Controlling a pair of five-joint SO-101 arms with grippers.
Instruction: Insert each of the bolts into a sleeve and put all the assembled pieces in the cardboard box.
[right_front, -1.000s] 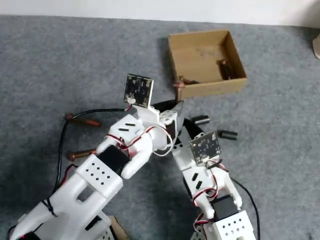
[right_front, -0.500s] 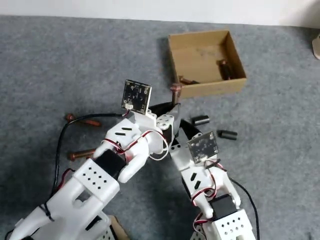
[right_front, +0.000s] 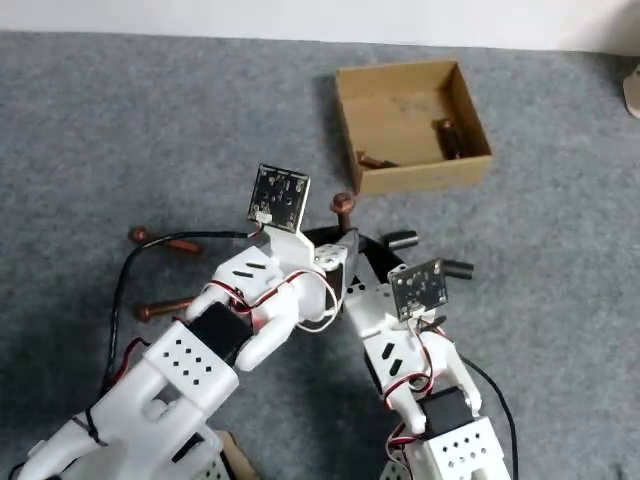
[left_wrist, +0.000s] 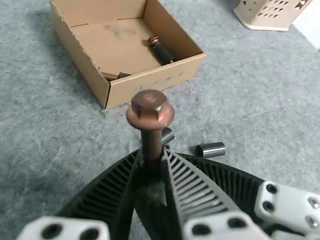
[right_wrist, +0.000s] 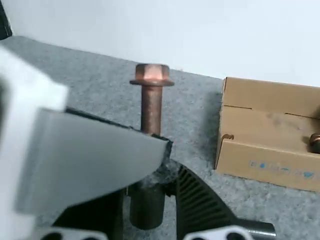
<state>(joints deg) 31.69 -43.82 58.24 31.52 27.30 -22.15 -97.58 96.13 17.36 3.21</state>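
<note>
My left gripper (right_front: 340, 236) (left_wrist: 151, 156) is shut on a copper bolt (right_front: 342, 204) (left_wrist: 150, 111), held upright with its hex head up. It sits just in front of the cardboard box (right_front: 420, 178) (left_wrist: 150, 84). The right gripper (right_front: 366, 262) (right_wrist: 147, 202) is directly beneath it, shut on a dark sleeve (right_wrist: 146, 206). The bolt's shaft (right_wrist: 151, 102) runs down to that sleeve; the left gripper's body hides the join. Two bolts (right_front: 165, 241) (right_front: 163, 309) lie on the carpet at the left. Two loose sleeves (right_front: 401, 239) (right_front: 458, 269) lie at the right.
Inside the box lie assembled pieces (right_front: 447, 138) (right_front: 376, 161). A black cable (right_front: 125, 285) loops past the loose bolts. A beige perforated container (left_wrist: 270, 12) stands beyond the box at the right. Grey carpet is open to the far left and right.
The left gripper has carried the bolt back from the box's front wall toward the right gripper. The right arm shifted slightly to meet it.
</note>
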